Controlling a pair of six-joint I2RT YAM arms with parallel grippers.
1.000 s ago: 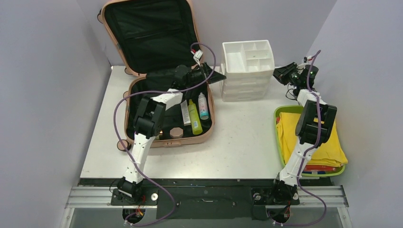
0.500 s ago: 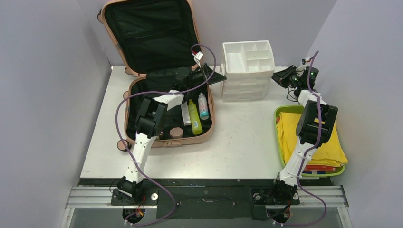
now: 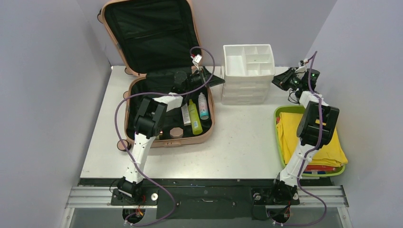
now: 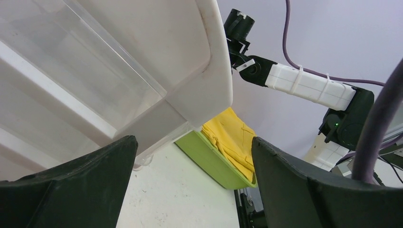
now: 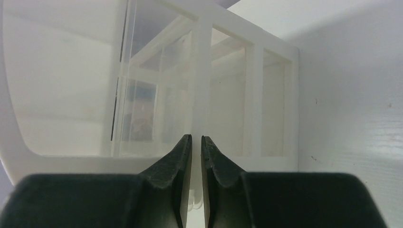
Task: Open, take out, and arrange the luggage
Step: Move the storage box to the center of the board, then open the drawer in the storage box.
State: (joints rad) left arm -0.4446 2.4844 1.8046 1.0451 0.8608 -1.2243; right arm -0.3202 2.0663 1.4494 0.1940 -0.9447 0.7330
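Note:
The salmon-pink luggage (image 3: 164,141) lies open at the back left, its lid (image 3: 149,33) standing up against the wall. In its black-lined lower half lie a green bottle (image 3: 194,117), a small clear bottle (image 3: 203,105), a white tube (image 3: 184,114) and a round brown jar (image 3: 176,132). My left gripper (image 3: 215,79) is open and empty over the luggage's right rim, just left of the white drawer organizer (image 3: 247,71). The left wrist view (image 4: 192,190) shows bare table between its jaws. My right gripper (image 3: 281,81) is shut, at the organizer's right side (image 5: 196,142).
The organizer (image 4: 142,57) has clear drawers and an open compartmented top. A lime-green tray (image 3: 279,142) holding folded yellow cloth (image 3: 309,137) sits at the right edge; it also shows in the left wrist view (image 4: 209,159). Walls close in on both sides.
The organizer has shifted slightly toward me. My right gripper has moved slightly toward me. My left gripper has edged slightly left beside the organizer.

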